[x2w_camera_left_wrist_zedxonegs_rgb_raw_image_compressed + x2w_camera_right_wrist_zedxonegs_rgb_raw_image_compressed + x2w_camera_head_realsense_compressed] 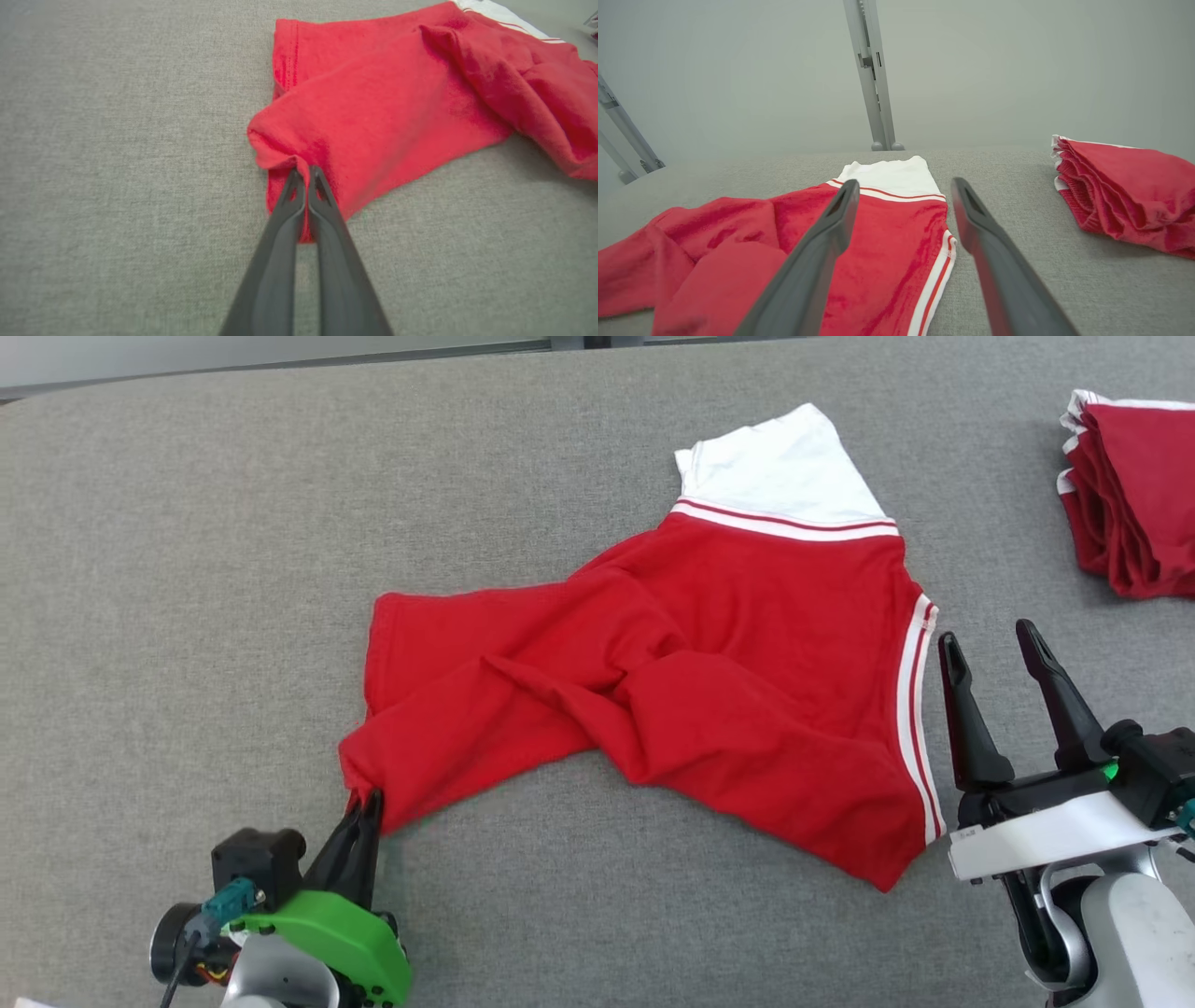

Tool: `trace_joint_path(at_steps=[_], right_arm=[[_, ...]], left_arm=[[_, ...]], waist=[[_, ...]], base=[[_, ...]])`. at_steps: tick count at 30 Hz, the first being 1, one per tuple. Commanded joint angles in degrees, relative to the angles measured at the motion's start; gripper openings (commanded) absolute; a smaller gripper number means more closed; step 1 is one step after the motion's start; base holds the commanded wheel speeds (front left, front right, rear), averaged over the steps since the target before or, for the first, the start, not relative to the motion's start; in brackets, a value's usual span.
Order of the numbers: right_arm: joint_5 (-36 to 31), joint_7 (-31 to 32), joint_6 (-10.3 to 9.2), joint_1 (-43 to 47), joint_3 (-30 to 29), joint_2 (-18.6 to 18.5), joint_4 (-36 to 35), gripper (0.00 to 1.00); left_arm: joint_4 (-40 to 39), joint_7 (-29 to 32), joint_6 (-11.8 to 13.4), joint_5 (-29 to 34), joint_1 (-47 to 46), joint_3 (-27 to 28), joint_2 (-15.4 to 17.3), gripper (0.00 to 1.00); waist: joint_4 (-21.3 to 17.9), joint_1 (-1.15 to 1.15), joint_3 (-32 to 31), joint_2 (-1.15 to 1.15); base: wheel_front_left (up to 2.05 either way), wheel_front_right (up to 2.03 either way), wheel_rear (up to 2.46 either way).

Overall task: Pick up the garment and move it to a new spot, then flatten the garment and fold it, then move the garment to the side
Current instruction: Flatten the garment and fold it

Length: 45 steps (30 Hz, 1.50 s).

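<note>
The grey table [187, 569] leaves wide bare room at the left and bottom of the frame. The red garment [747, 663] lies crumpled mid-frame, a folded stack [1134, 495] crowding the upper right. Flattening step, I judge: my left gripper [367, 800] pinches its lower-left corner tight; my right gripper [987, 637] gapes empty beside the striped edge.

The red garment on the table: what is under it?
The red garment rests on the gray table, which shows all around it. Its middle is bunched over its own lower layers, so anything beneath them is covered. The left gripper is shut on one corner.
</note>
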Motion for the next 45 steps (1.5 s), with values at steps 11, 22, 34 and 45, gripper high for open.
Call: trace_joint_path(at_steps=[11, 22, 34, 45], right_arm=[[-0.93, 1.31, -0.09, 3.45, -1.44, 0.24, -2.70, 1.00], [-3.45, 4.41, -0.09, 6.03, -2.78, 0.81, -7.26, 1.00], [-3.98, 6.26, -0.08, 8.13, -3.07, 1.48, -9.06, 1.00], [-3.73, 6.09, -0.09, 7.38, -3.10, 1.81, -9.19, 1.00]], left_arm=[[4.05, -11.61, 0.91, -0.69, 4.06, 0.01, -0.98, 1.00], [-1.05, -17.13, 6.38, 2.33, -1.53, 3.21, -2.20, 1.00], [-2.60, -15.17, 7.49, 3.78, -3.04, 2.71, 0.03, 1.00], [-2.23, -13.94, 7.12, 3.69, -4.79, 1.79, 0.89, 1.00]], waist=[[1.03, 0.00, -2.92, 0.00], [0.96, 0.00, -5.46, 0.00], [0.34, 0.00, -6.59, 0.00], [0.59, 0.00, -5.64, 0.00]], base=[[0.00, 0.00, 0.00], [0.00, 0.00, 0.00], [0.00, 0.00, 0.00], [0.00, 0.00, 0.00]])
